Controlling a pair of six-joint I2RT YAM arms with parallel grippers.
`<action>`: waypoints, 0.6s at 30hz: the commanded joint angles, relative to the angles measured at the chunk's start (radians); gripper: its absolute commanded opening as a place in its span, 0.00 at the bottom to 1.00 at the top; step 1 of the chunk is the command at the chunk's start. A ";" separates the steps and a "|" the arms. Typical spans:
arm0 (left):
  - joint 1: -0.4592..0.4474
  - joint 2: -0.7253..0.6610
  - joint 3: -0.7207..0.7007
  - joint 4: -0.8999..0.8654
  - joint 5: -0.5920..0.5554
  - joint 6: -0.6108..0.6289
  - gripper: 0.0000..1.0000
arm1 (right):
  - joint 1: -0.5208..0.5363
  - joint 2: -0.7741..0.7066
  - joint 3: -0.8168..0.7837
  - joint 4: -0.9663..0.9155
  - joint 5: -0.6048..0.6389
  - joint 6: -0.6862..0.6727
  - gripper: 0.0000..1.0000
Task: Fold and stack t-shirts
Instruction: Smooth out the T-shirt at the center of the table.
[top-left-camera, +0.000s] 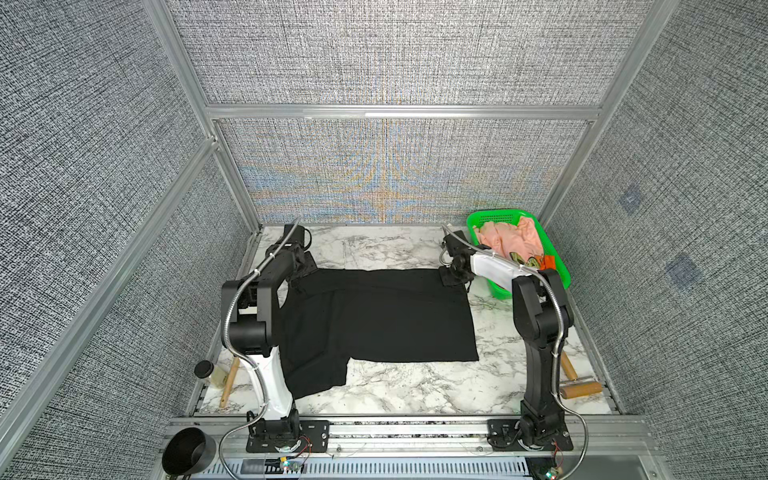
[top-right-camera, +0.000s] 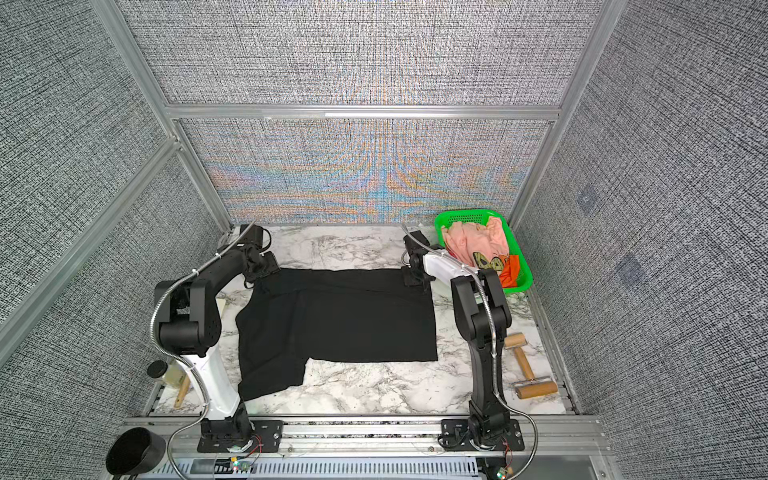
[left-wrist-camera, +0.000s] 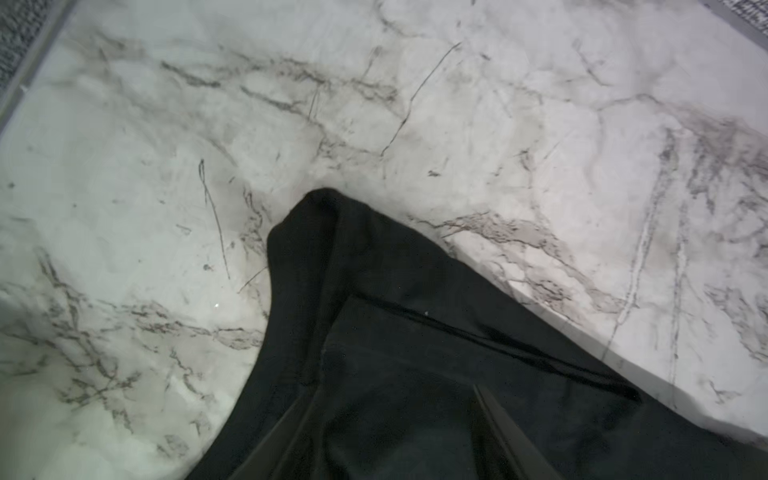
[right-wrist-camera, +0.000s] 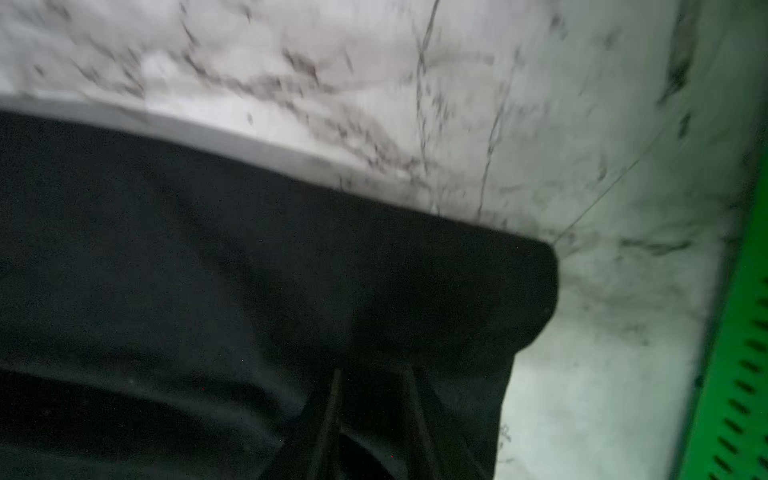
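I'm barely getting going: black tee (top-left-camera: 374, 316) looks maybe one fold in, left jaws spread at its 10 o'clock, right jaws at 2 can't tell, tees (top-left-camera: 503, 243) waiting in basket (top-left-camera: 494, 218), nothing stacked.

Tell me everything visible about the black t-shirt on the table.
The black t-shirt looks like soft, matte cloth, plain black on the side showing. It lies flat on the marble table, partly folded into a rough rectangle, with one sleeve sticking out toward the near edge on the robot's left. The left gripper and right gripper sit at its two far corners.
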 joint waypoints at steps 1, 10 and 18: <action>-0.001 0.009 -0.001 -0.016 0.067 -0.010 0.59 | -0.001 -0.034 -0.043 -0.039 -0.002 0.024 0.32; 0.001 0.103 0.030 -0.049 0.064 0.080 0.58 | 0.000 -0.031 -0.114 -0.054 0.044 -0.003 0.32; -0.041 0.116 0.100 -0.060 0.080 0.138 0.56 | 0.000 -0.035 -0.137 -0.039 0.060 -0.025 0.33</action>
